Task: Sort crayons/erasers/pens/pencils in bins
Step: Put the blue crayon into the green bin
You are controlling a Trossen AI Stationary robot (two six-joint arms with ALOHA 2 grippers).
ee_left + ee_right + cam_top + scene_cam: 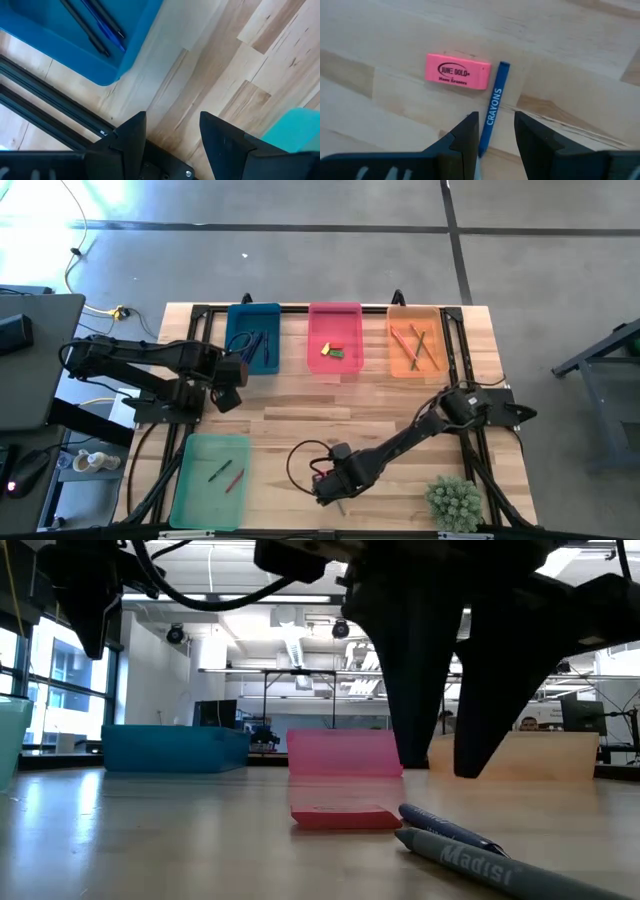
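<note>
My right gripper (pixel 492 134) is open near the table's near edge (pixel 328 483), fingers pointing down. A blue crayon (pixel 493 102) lies flat on the wood between them, untouched. A pink eraser (pixel 458 71) lies flat beside the crayon's far tip. In the low view the fingers (pixel 420 690) hang above the eraser (pixel 343 817), the crayon (pixel 450 828) and a grey crayon (pixel 500 865). My left gripper (pixel 172 131) is open and waits over bare wood by the blue bin (pixel 253 338), which holds pens. Three erasers lie in the pink bin (pixel 335 340), pencils in the orange bin (pixel 415 340), crayons in the green bin (pixel 210 480).
A small green plant (pixel 455 502) stands at the near right corner, close to my right arm. Black frame rails (pixel 300 307) run along the table's far edge and sides. Bare wood lies between the far row of bins and the green bin.
</note>
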